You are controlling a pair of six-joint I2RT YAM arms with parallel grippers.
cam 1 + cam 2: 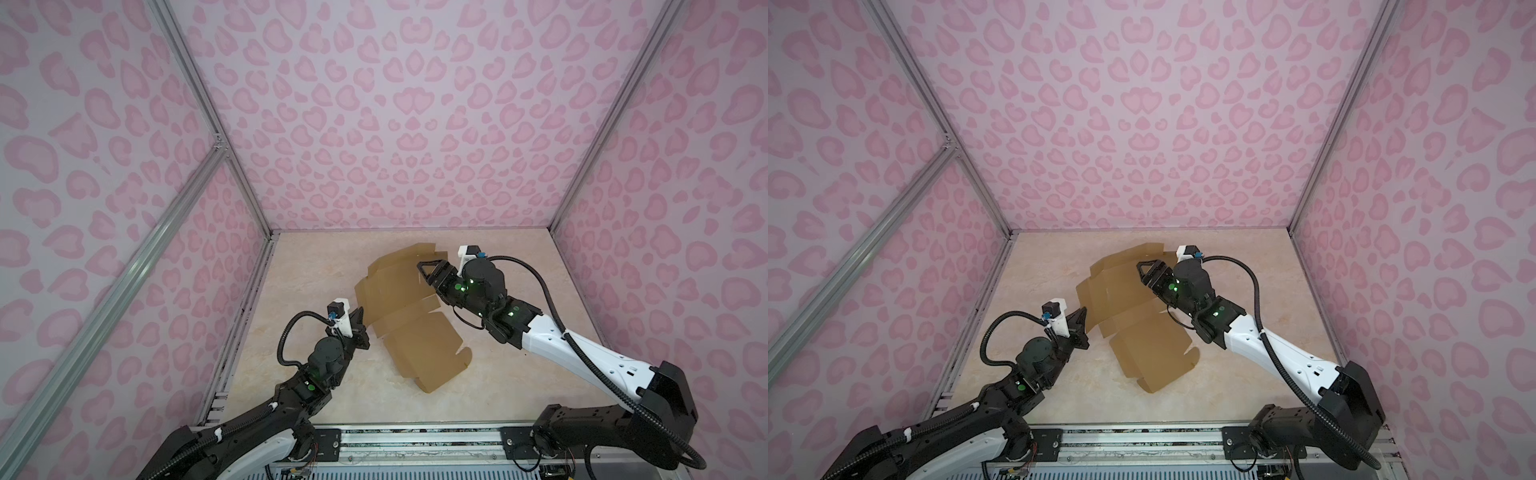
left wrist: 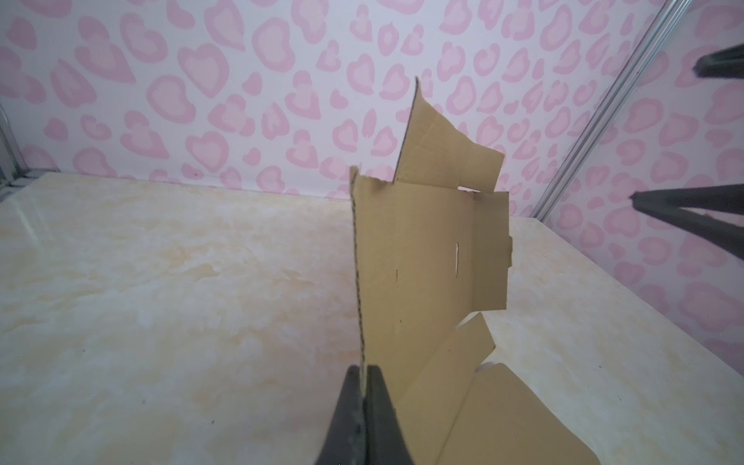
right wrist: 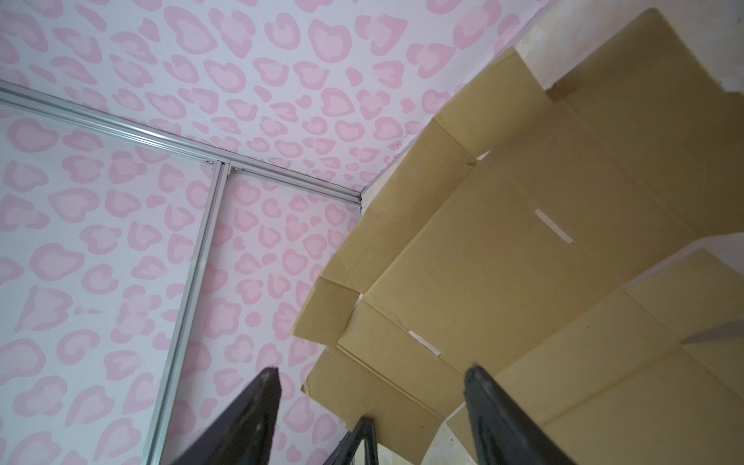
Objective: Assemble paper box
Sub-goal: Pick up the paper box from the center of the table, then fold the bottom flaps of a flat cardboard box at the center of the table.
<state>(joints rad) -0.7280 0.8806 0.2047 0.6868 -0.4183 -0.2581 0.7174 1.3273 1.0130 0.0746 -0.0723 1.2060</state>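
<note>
The paper box [image 1: 399,299] [image 1: 1125,299] is a brown die-cut sheet with flaps and slits. Its far half is lifted and bent up, while its near half lies on the table. My left gripper [image 1: 359,318] [image 1: 1082,316] [image 2: 365,372] is shut on the sheet's left edge, which stands upright from the jaws in the left wrist view. My right gripper [image 1: 420,272] [image 1: 1140,272] [image 3: 370,372] is open over the raised right part of the paper box [image 3: 523,241], fingers wide apart and holding nothing. The left fingertips [image 3: 364,426] show below the sheet's corner.
Pink heart-patterned walls close the cell on three sides, with aluminium posts [image 1: 245,199] [image 1: 582,183] at the back corners. The marble tabletop [image 1: 332,266] ends at a metal rail [image 1: 415,440] in front, where both arm bases sit.
</note>
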